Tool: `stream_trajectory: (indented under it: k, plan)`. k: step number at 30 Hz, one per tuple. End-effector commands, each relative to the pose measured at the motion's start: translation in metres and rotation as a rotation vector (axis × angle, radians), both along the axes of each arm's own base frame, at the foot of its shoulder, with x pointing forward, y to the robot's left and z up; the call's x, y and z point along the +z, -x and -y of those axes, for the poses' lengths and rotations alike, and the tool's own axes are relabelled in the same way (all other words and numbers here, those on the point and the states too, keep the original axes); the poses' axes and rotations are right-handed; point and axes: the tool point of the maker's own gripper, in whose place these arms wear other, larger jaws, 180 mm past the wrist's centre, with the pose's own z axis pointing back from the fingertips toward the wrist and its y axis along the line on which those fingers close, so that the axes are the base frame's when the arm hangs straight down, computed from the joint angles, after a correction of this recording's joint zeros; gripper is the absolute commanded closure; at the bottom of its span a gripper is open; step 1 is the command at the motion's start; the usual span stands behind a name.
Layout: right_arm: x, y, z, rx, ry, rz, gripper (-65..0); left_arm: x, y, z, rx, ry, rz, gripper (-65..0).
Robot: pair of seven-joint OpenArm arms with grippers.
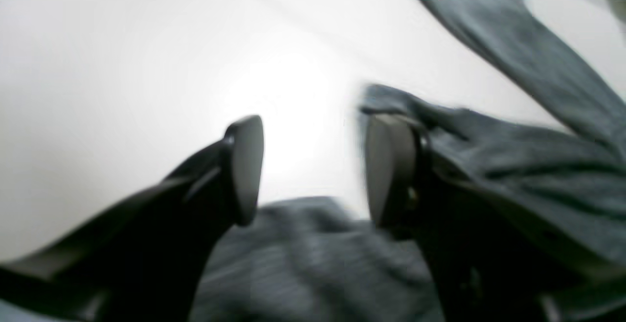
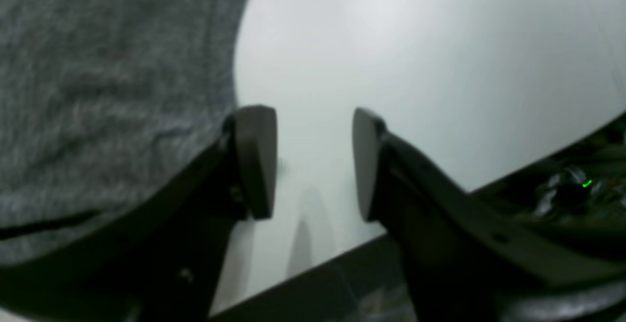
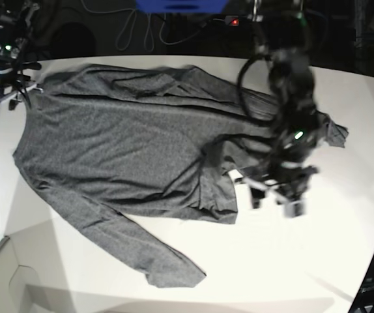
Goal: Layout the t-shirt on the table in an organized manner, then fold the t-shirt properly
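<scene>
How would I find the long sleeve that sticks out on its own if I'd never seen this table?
Start with the big white table and find the dark grey shirt spread across it. Follow the shirt's lower edge to the sleeve that runs diagonally toward the table's near edge. It lies flat and alone on bare white, while the other sleeve is bunched up under the robot arm.

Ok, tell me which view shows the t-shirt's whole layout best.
The base view: the whole t-shirt lies spread on the table, one sleeve trailing out. The left wrist view shows only blurred folds and a sleeve; the right wrist view shows just one edge.
</scene>
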Motion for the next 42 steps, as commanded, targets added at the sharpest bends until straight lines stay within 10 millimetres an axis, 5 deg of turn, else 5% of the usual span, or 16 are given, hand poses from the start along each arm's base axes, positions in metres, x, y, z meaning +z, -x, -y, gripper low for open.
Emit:
stream_trajectory:
  k: [1, 10, 27, 29, 37, 42]
  plan:
    - [0.010, -0.004, 0.007, 0.007, 0.034, 0.025, -26.1, 0.011, -0.020, 0.006, -0.003, 0.013, 0.037, -32.5]
    - [0.008, -0.003, 0.008, 0.004, 0.032, 0.019, -26.1, -0.039, -0.062, 0.044, -0.024, 0.100, -0.032, -32.6]
    - [0.008, -0.003, 0.008, 0.004, 0.032, 0.019, -26.1, -0.091, -0.050, 0.051, -0.021, 0.116, -0.133, -32.2]
    - [0.008, -0.003, 0.008, 0.004, 0.032, 0.019, -26.1, -0.098, -0.047, 0.053, -0.023, 0.118, -0.154, -26.8]
    - [0.008, -0.003, 0.008, 0.004, 0.032, 0.019, -26.1, -0.084, -0.057, 0.053, -0.014, 0.118, -0.076, 0.0]
    - [0.008, -0.001, 0.009, 0.001, 0.033, 0.017, -26.1, -0.044, -0.077, 0.051, -0.013, 0.110, 0.030, 0.0]
